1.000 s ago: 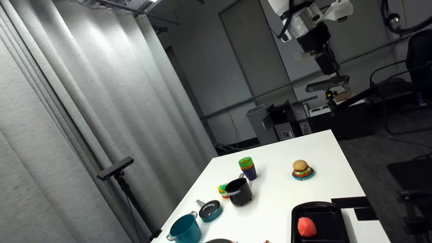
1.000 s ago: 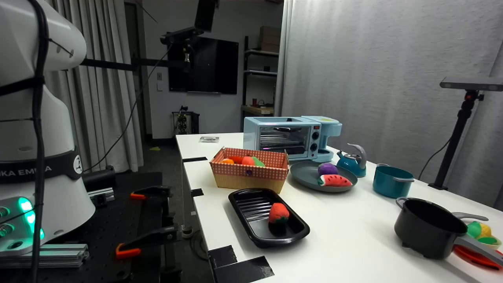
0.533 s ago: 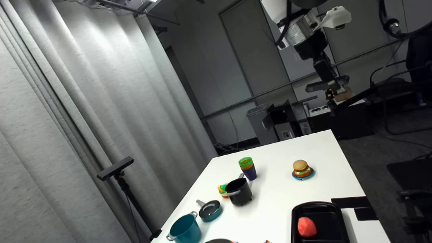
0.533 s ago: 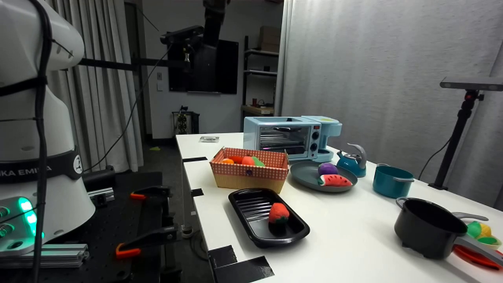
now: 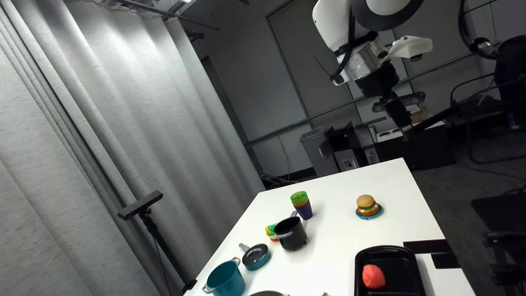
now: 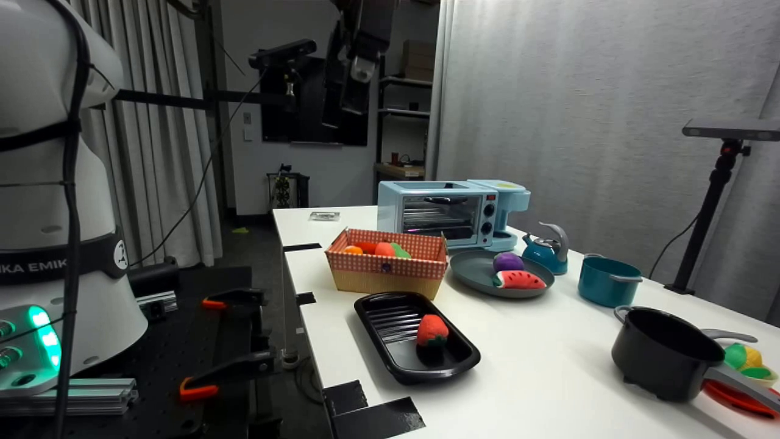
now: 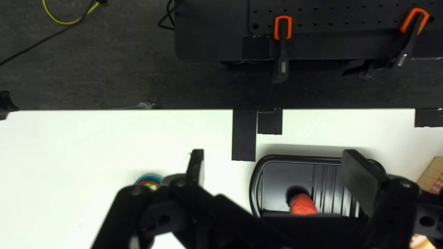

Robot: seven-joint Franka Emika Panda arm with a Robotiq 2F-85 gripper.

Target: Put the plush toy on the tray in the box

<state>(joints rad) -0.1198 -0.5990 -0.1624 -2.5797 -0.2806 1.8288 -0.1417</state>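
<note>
The plush toy, a red-orange strawberry-like lump, lies in the black tray in both exterior views [image 5: 373,276] [image 6: 432,330]. In the wrist view the toy [image 7: 303,206] is partly hidden by the gripper body. The tray [image 6: 387,326] stands near the table edge and also shows in the wrist view [image 7: 277,176]. The box [image 6: 384,281], red-checked above and yellow below, stands beside the tray with several soft toys inside; only its edge [image 7: 431,176] shows in the wrist view. My gripper [image 7: 278,166] is open and empty, high above the table; it also shows in an exterior view [image 6: 347,116].
Beyond the box are a blue toaster oven [image 6: 445,213] and a grey plate [image 6: 472,277] with toys. A kettle [image 6: 546,253], teal pot [image 6: 609,286] and black saucepan [image 6: 667,353] stand along the far side. A burger toy [image 5: 365,204] and stacked cups [image 5: 303,207] stand farther off.
The arm and gripper have moved lower in both exterior views, and the fingers have come into view in front of the dark screen. The toy, tray and box have not moved.
</note>
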